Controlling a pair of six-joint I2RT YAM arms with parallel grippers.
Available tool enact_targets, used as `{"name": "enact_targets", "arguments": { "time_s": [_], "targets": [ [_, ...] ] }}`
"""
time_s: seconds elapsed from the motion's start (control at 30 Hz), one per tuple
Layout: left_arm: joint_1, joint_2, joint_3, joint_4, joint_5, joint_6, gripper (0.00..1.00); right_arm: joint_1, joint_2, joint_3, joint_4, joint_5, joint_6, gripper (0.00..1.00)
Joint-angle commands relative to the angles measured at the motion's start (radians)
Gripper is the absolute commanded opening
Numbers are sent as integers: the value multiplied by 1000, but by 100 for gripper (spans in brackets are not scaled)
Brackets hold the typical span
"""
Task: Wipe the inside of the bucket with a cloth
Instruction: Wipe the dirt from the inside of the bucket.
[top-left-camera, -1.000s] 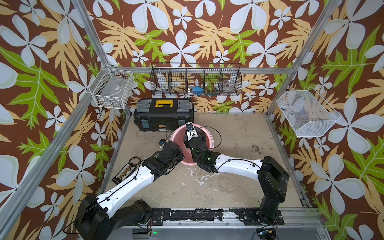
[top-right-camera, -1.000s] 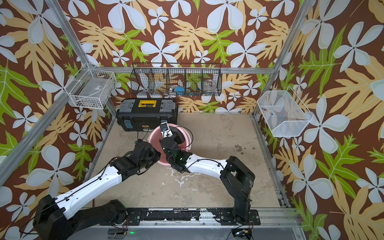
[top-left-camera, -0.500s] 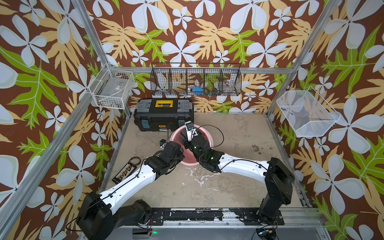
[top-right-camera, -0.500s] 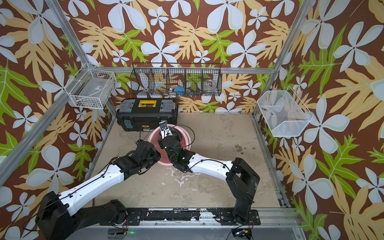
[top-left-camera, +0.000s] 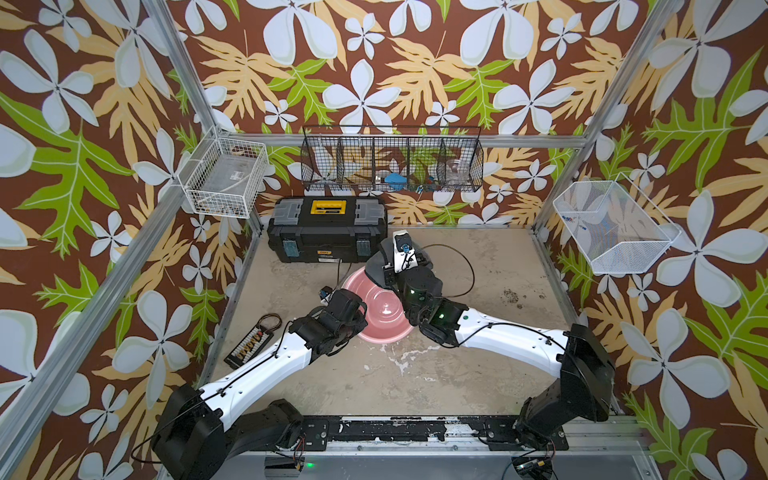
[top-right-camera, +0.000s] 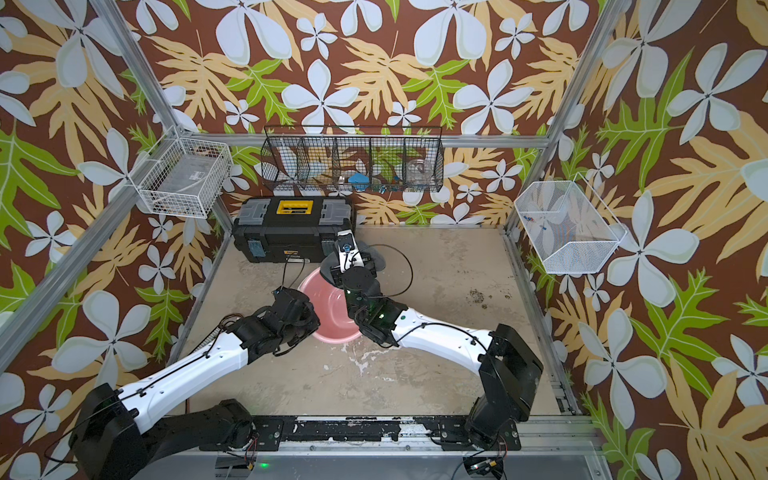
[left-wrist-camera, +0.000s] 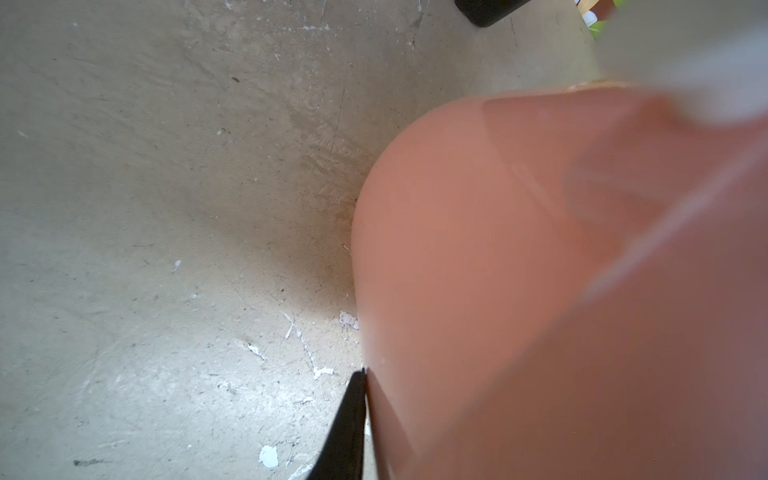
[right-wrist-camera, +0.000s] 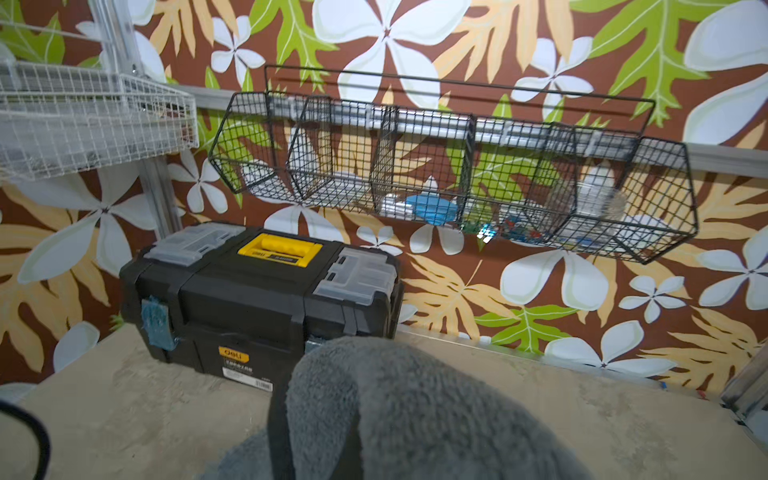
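Holding the dark grey fluffy cloth (right-wrist-camera: 415, 407) pinched tight in my right gripper (top-left-camera: 395, 272), I have it draped over the far rim of the round pink plastic bucket (top-left-camera: 384, 316). The bucket stands on the bench (top-left-camera: 478, 374) between my two arms, just in front of the black plastic toolbox with a yellow handle (top-left-camera: 328, 235). Its inside shows bare pink wall and floor, with the cloth at the rim only. My left gripper (top-left-camera: 353, 309) is closed on the bucket's near wall. One black finger (left-wrist-camera: 349, 424) lies flat against the outside, and I cannot see the other. The toolbox is latched shut against the back wall. Above it hangs a long black wire rack (top-left-camera: 392, 160) of five compartments: a blue lidded thing (top-left-camera: 395, 178) lies in the middle one, and a clear jar (top-left-camera: 457, 166) in the end one on my right. The small bits in the others I cannot make out. A white wire basket (top-left-camera: 224, 178) on my left wall holds a pale flat pack, and a white mesh basket (top-left-camera: 615, 226) on my right wall holds a few tiny coloured pieces. By my count that is one bucket, one cloth, one toolbox, one black rack and two white baskets.
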Motion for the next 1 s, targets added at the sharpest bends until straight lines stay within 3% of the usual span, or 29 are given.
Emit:
{"name": "enact_targets", "arguments": {
  "time_s": [0.0,0.23,0.43,0.63,0.97],
  "targets": [
    [1,-4,16,-2,-17,22,0,1,-25,-17,31,53,-24,0],
    [3,-15,54,1,-74,51,0,7,-173,-97,16,47,-36,0],
    [1,-13,101,28,-163,139,0,10,-302,-127,-188,-246,-23,0],
    [3,-24,108,89,-201,213,0,10,-255,-86,-302,-363,-56,0],
    [3,-130,63,138,-153,212,0,2,-43,-12,-275,-280,-50,0]
  ]
}}
